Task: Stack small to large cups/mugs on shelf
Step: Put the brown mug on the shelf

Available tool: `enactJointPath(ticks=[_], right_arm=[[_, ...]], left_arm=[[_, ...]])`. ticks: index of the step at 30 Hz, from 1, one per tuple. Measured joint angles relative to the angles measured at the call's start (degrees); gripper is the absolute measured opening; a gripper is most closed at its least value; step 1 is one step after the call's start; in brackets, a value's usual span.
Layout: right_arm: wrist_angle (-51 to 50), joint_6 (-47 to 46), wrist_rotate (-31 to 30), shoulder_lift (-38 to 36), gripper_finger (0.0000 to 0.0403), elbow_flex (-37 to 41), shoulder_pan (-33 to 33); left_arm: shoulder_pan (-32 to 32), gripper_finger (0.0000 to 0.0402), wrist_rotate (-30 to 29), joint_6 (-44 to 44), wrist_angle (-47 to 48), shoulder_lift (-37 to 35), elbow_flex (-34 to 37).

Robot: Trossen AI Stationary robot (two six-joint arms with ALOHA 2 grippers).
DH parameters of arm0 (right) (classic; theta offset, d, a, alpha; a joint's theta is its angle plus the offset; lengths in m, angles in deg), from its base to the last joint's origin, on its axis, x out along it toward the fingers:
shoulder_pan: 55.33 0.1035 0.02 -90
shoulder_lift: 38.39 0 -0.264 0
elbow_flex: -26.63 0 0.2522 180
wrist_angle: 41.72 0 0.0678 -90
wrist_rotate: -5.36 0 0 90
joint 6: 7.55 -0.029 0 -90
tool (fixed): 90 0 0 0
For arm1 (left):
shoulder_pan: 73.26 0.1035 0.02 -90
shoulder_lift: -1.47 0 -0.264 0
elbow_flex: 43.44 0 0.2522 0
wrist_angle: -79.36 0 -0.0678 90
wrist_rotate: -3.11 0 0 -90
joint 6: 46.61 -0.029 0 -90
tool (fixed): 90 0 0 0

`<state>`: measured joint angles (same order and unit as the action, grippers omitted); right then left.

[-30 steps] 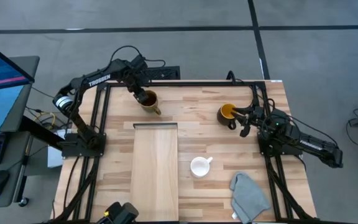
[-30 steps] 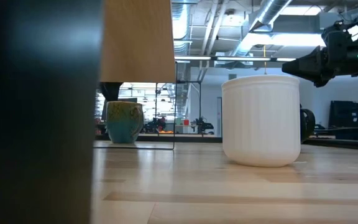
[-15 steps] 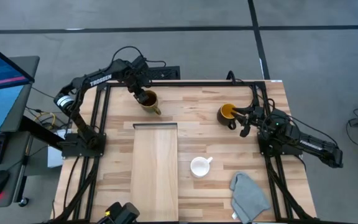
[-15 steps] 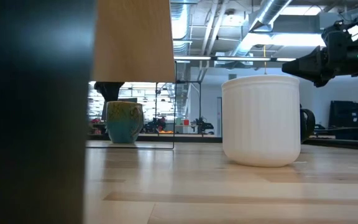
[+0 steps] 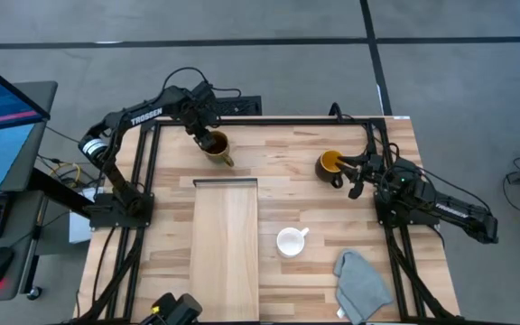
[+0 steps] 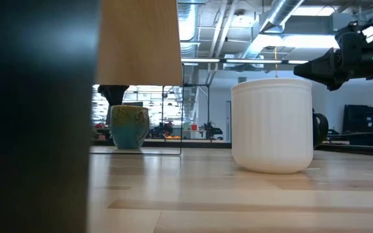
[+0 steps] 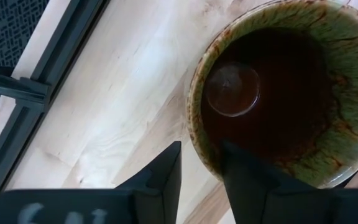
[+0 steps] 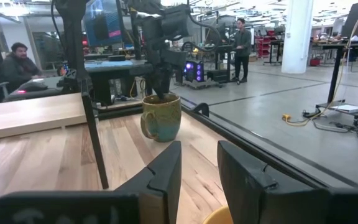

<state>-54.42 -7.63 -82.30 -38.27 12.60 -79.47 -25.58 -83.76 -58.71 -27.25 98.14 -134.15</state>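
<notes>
Left fingers [image 7: 201,180] straddling the brown mug's [image 5: 215,144] rim, right fingers [image 8: 197,180] parted beside the dark mug [image 5: 330,165].

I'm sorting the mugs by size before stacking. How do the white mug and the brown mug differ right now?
The white mug is smaller than the brown mug. The white mug is plain white inside and out; the brown mug is dark brown inside with a mottled green rim. The white mug stands free beside the board; the brown mug has the left gripper straddling its rim. Both stand upright on the table and have handles.
</notes>
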Motion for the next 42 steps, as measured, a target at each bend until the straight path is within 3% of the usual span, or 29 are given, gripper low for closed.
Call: enactJointPath(ticks=[19,42], right_arm=[[0.0,0.0,0.0,0.0,0.0127,0.0,0.0],[0.0,0.0,0.0,0.0,0.0127,0.0,0.0]], left_arm=[[0.0,0.0007,-2.7,2.3,2.0,-0.1,-0.2],[0.0,0.0002,-3.3,4.6,11.0,-0.2,0.1]])
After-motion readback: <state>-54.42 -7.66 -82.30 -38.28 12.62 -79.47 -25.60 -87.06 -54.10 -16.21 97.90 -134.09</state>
